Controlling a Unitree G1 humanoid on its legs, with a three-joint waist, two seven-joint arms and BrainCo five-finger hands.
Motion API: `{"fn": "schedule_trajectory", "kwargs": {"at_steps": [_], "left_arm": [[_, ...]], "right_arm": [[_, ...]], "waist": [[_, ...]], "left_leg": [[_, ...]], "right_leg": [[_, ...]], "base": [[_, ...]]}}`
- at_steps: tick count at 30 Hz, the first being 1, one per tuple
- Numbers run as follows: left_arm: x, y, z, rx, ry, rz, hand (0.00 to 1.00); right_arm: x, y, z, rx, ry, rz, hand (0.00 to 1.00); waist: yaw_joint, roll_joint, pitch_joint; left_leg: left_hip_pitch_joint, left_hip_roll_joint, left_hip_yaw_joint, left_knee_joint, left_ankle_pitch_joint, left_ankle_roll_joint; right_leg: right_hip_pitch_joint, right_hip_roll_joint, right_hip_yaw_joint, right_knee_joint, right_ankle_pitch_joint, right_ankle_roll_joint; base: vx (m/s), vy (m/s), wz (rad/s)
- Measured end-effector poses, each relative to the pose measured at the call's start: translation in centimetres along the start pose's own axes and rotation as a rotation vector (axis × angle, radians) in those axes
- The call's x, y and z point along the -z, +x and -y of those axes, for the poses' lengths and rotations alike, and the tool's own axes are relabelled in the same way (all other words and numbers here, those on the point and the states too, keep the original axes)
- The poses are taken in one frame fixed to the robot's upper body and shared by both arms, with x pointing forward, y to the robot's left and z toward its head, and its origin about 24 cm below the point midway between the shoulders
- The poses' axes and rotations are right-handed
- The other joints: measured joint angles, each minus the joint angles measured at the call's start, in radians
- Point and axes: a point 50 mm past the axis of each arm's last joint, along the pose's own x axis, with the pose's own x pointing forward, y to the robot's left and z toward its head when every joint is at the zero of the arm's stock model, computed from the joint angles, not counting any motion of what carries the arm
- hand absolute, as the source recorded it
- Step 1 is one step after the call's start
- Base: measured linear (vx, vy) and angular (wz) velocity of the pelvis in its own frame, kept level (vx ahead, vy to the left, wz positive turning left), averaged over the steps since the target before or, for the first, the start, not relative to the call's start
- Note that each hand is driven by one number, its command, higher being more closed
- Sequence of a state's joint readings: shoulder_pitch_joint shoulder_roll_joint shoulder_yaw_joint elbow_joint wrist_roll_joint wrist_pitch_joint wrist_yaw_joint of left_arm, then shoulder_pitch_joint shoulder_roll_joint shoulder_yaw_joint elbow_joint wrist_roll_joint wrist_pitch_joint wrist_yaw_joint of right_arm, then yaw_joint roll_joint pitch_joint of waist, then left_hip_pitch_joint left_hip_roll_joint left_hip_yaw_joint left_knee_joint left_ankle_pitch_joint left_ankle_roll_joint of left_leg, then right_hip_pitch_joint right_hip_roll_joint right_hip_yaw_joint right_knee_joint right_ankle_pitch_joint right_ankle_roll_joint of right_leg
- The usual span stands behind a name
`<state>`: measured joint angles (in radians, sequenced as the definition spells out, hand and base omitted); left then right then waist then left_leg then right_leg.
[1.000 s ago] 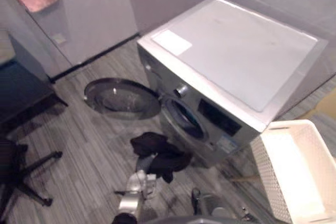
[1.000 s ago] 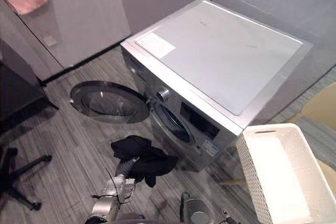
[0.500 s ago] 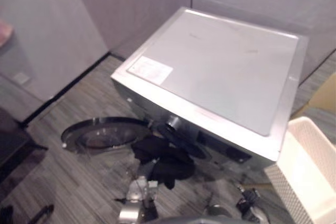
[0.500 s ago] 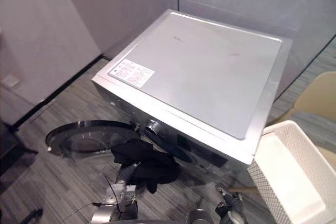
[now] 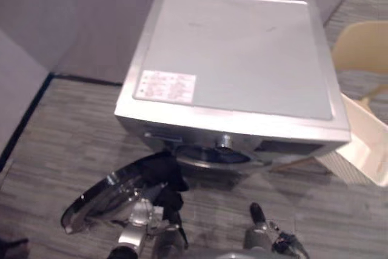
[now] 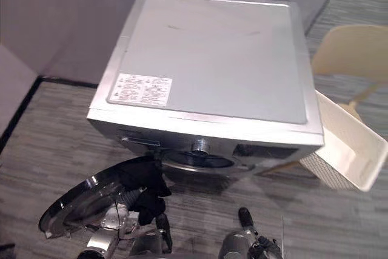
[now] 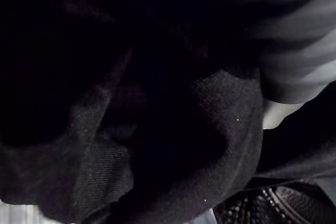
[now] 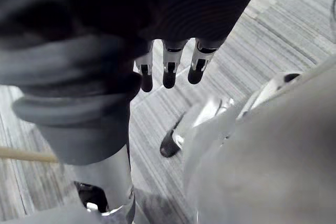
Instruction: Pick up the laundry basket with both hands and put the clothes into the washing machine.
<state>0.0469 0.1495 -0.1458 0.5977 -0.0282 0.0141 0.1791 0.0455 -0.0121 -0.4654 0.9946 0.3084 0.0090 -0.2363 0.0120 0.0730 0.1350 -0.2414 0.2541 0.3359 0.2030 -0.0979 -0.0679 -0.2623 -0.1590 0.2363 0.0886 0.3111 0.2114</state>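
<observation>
My left hand (image 5: pixel 138 218) holds a black garment (image 5: pixel 162 177) bunched up just left of the washing machine's round opening (image 5: pixel 212 154), above the swung-out glass door (image 5: pixel 97 201). Black cloth (image 7: pixel 157 129) covers the left wrist view, with a piece of the perforated drum (image 7: pixel 273 208) past it. My right hand (image 8: pixel 168 69) hangs low in front of the machine (image 5: pixel 236 59), fingers straight and holding nothing; it shows at the bottom of the eye views as well (image 5: pixel 260 228). The white laundry basket (image 5: pixel 364 144) lies tilted on the floor to the machine's right, and I see nothing in it.
A beige chair (image 5: pixel 361 43) stands behind the basket at the right. Grey partition walls (image 5: pixel 73 16) close in behind and left of the machine. The open door takes up the striped floor (image 5: pixel 54 137) at the lower left.
The camera has swung round to face the machine's front from above. The left hand has carried the black garment closer to the opening. The right hand has stayed low down.
</observation>
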Motion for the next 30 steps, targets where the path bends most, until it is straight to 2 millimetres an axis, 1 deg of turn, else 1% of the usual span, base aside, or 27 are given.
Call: {"fn": "schedule_trajectory", "kwargs": {"at_steps": [1,2,3,4,5,6,7,8,9,10,11,12,13,14,15,16,17,19,20,21,23,24,25,27,28,29,30], "left_arm": [[-0.1,0.1,0.0,0.000,0.000,0.003,1.00],[-0.4,0.2,0.0,0.000,0.000,0.010,1.00],[-0.4,0.2,0.0,-0.001,-0.001,0.012,1.00],[-0.6,0.3,0.1,0.001,-0.005,0.017,1.00],[-0.8,0.3,0.2,0.004,-0.008,0.022,1.00],[-1.1,0.4,0.3,0.003,-0.014,0.031,1.00],[-1.3,0.5,0.2,0.000,-0.014,0.035,1.00],[-1.9,0.8,0.2,-0.008,-0.011,0.050,1.00],[-2.5,1.1,0.3,-0.008,-0.010,0.061,1.00],[-3.4,1.5,0.9,0.003,-0.015,0.083,1.00],[-3.7,1.6,1.2,0.010,-0.019,0.090,1.00],[-4.3,1.7,1.9,0.025,-0.028,0.101,1.00],[-5.1,1.8,2.6,0.040,-0.037,0.122,1.00],[-6.0,1.9,3.4,0.060,-0.048,0.143,1.00],[-6.3,1.9,3.7,0.066,-0.052,0.149,1.00],[-7.5,2.0,4.7,0.092,-0.064,0.179,1.00],[-8.6,2.0,5.5,0.104,-0.078,0.204,1.00],[-10.2,2.1,6.4,0.117,-0.095,0.236,1.00],[-11.0,2.3,6.9,0.125,-0.097,0.248,1.00],[-12.6,2.8,6.9,0.113,-0.091,0.269,1.00],[-14.6,3.3,6.5,0.088,-0.120,0.297,1.00],[-17.0,3.7,5.9,0.062,-0.152,0.337,1.00],[-18.0,3.8,5.5,0.051,-0.172,0.356,1.00],[-22.7,4.1,2.5,-0.026,-0.211,0.447,1.00],[-24.1,4.1,1.4,-0.052,-0.224,0.475,1.00],[-28.7,3.3,-2.4,-0.135,-0.266,0.584,1.00],[-30.2,2.8,-3.7,-0.158,-0.277,0.624,1.00]], "right_arm": [[0.0,0.0,-0.1,-0.004,-0.008,0.001,0.00],[0.3,-0.1,-0.1,-0.007,-0.012,-0.004,0.00],[0.1,-0.1,-0.3,-0.015,-0.011,0.002,0.00],[-0.2,0.0,-0.5,-0.026,-0.008,0.013,0.00],[-0.3,0.0,-0.6,-0.034,-0.008,0.016,0.00],[-0.5,0.0,-1.0,-0.047,-0.012,0.020,0.00],[-0.6,-0.1,-1.4,-0.064,-0.027,0.026,0.00],[-0.6,-0.2,-1.8,-0.075,-0.030,0.031,0.00],[-0.8,-0.1,-1.9,-0.077,-0.030,0.039,0.00],[-1.5,0.0,-2.0,-0.078,-0.029,0.061,0.00],[-1.8,0.0,-2.1,-0.080,-0.028,0.072,0.00],[-2.5,-0.1,-2.4,-0.091,-0.025,0.102,0.00],[-3.2,-0.2,-2.7,-0.106,-0.024,0.138,0.00],[-3.6,-0.5,-3.3,-0.127,-0.027,0.170,0.00],[-3.8,-0.6,-3.3,-0.129,-0.024,0.179,0.00],[-4.5,-0.8,-3.6,-0.143,-0.011,0.212,0.00],[-4.9,-1.0,-4.2,-0.160,0.004,0.234,0.00],[-5.3,-1.5,-5.1,-0.185,0.022,0.261,0.00],[-5.4,-1.7,-5.5,-0.194,0.045,0.266,0.00],[-6.2,-2.0,-5.9,-0.206,0.066,0.298,0.00],[-7.0,-2.3,-6.3,-0.213,0.090,0.323,0.00],[-7.7,-2.7,-6.9,-0.234,0.093,0.356,0.00],[-8.0,-2.9,-7.2,-0.246,0.096,0.371,0.00],[-9.1,-4.0,-8.4,-0.301,0.111,0.428,0.00],[-9.4,-4.3,-8.7,-0.317,0.115,0.448,0.00],[-10.0,-5.0,-9.1,-0.342,0.129,0.495,0.00],[-10.1,-5.0,-9.1,-0.344,0.138,0.503,0.00]], "waist": [[-0.003,-0.002,0.000],[-0.004,-0.013,-0.003],[-0.001,-0.025,-0.006],[-0.003,-0.018,-0.002],[-0.005,-0.019,-0.001],[-0.003,-0.032,0.006],[-0.004,-0.044,0.017],[-0.015,-0.060,0.041],[-0.029,-0.066,0.063],[-0.044,-0.052,0.102],[-0.043,-0.048,0.118],[-0.033,-0.048,0.151],[-0.028,-0.063,0.183],[-0.027,-0.082,0.197],[-0.028,-0.085,0.200],[-0.028,-0.095,0.213],[-0.026,-0.099,0.240],[-0.026,-0.099,0.259],[-0.026,-0.097,0.267],[-0.027,-0.096,0.295],[-0.027,-0.098,0.316],[-0.028,-0.103,0.342],[-0.029,-0.105,0.350],[-0.042,-0.123,0.384],[-0.048,-0.131,0.395],[-0.068,-0.145,0.406],[-0.073,-0.146,0.406]], "left_leg": [[0.001,0.001,0.000,-0.001,0.000,0.000],[0.006,-0.007,0.008,-0.002,0.001,-0.001],[0.012,-0.016,0.021,-0.003,0.002,-0.002],[0.013,-0.019,0.025,-0.009,0.008,-0.010],[0.013,-0.022,0.026,-0.017,0.013,-0.018],[0.012,-0.028,0.026,-0.026,0.028,-0.025],[0.004,-0.029,0.024,-0.022,0.033,-0.032],[-0.018,-0.026,0.004,0.011,0.032,-0.034],[-0.051,-0.019,-0.034,0.055,0.024,-0.046],[-0.107,0.019,-0.083,0.137,0.002,-0.058],[-0.127,0.040,-0.100,0.171,-0.009,-0.061],[-0.151,0.078,-0.117,0.226,-0.030,-0.076],[-0.180,0.098,-0.124,0.282,-0.052,-0.080],[-0.235,0.104,-0.137,0.337,-0.069,-0.083],[-0.253,0.105,-0.142,0.351,-0.078,-0.083],[-0.312,0.115,-0.148,0.406,-0.101,-0.081],[-0.354,0.117,-0.155,0.446,-0.116,-0.084],[-0.427,0.117,-0.158,0.495,-0.124,-0.076],[-0.464,0.119,-0.161,0.520,-0.128,-0.074],[-0.515,0.130,-0.163,0.564,-0.141,-0.074],[-0.572,0.145,-0.165,0.612,-0.157,-0.071],[-0.622,0.162,-0.162,0.661,-0.170,-0.067],[-0.645,0.173,-0.161,0.684,-0.178,-0.065],[-0.708,0.207,-0.149,0.754,-0.205,-0.065],[-0.721,0.218,-0.143,0.771,-0.212,-0.065],[-0.781,0.251,-0.139,0.824,-0.235,-0.062],[-0.800,0.260,-0.139,0.840,-0.239,-0.059]], "right_leg": [[-0.004,0.020,-0.023,0.034,-0.053,-0.004],[-0.004,0.041,-0.061,0.066,-0.133,-0.035],[-0.005,0.038,-0.076,0.064,-0.148,-0.047],[-0.007,0.039,-0.067,0.056,-0.161,-0.048],[-0.010,0.038,-0.068,0.052,-0.172,-0.054],[-0.019,0.037,-0.068,0.045,-0.201,-0.074],[-0.024,0.037,-0.068,0.046,-0.232,-0.077],[-0.024,0.035,-0.072,0.056,-0.293,-0.086],[-0.024,0.036,-0.075,0.072,-0.347,-0.088],[-0.039,0.067,-0.092,0.110,-0.375,-0.089],[-0.054,0.085,-0.093,0.138,-0.382,-0.096],[-0.084,0.120,-0.092,0.201,-0.405,-0.103],[-0.133,0.138,-0.090,0.292,-0.444,-0.109],[-0.206,0.144,-0.087,0.389,-0.486,-0.107],[-0.225,0.145,-0.087,0.410,-0.496,-0.106],[-0.292,0.149,-0.085,0.483,-0.525,-0.102],[-0.338,0.150,-0.078,0.535,-0.544,-0.093],[-0.418,0.149,-0.069,0.595,-0.561,-0.101],[-0.458,0.149,-0.066,0.623,-0.567,-0.096],[-0.511,0.157,-0.058,0.663,-0.574,-0.095],[-0.572,0.168,-0.049,0.705,-0.579,-0.093],[-0.627,0.181,-0.035,0.744,-0.580,-0.087],[-0.651,0.190,-0.029,0.757,-0.580,-0.086],[-0.728,0.218,-0.002,0.806,-0.582,-0.080],[-0.745,0.227,0.007,0.817,-0.582,-0.079],[-0.807,0.256,0.022,0.841,-0.578,-0.070],[-0.825,0.264,0.026,0.849,-0.577,-0.069]], "base": [[-0.02,-0.047,-0.31],[-0.02,-0.035,-0.28],[-0.05,-0.042,-0.30],[-0.05,-0.020,-0.20],[-0.05,-0.101,-0.20],[0.00,-0.119,-0.18],[0.00,-0.251,-0.08],[0.01,-0.223,0.26],[-0.03,-0.277,0.51],[-0.07,-0.202,0.38],[-0.12,-0.238,0.01],[-0.15,-0.223,-0.26],[-0.19,-0.223,-0.23],[-0.17,-0.155,-0.06],[-0.18,-0.113,-0.02],[-0.16,-0.067,-0.03],[-0.15,-0.050,-0.04],[-0.12,-0.014,-0.05],[-0.11,-0.009,-0.15],[-0.07,-0.008,-0.18],[-0.06,-0.006,-0.29],[-0.04,-0.001,-0.40],[-0.03,0.015,-0.57],[-0.02,0.029,-0.54],[-0.01,0.036,-0.67],[-0.01,0.037,-0.61],[-0.01,0.049,-0.56]]}}
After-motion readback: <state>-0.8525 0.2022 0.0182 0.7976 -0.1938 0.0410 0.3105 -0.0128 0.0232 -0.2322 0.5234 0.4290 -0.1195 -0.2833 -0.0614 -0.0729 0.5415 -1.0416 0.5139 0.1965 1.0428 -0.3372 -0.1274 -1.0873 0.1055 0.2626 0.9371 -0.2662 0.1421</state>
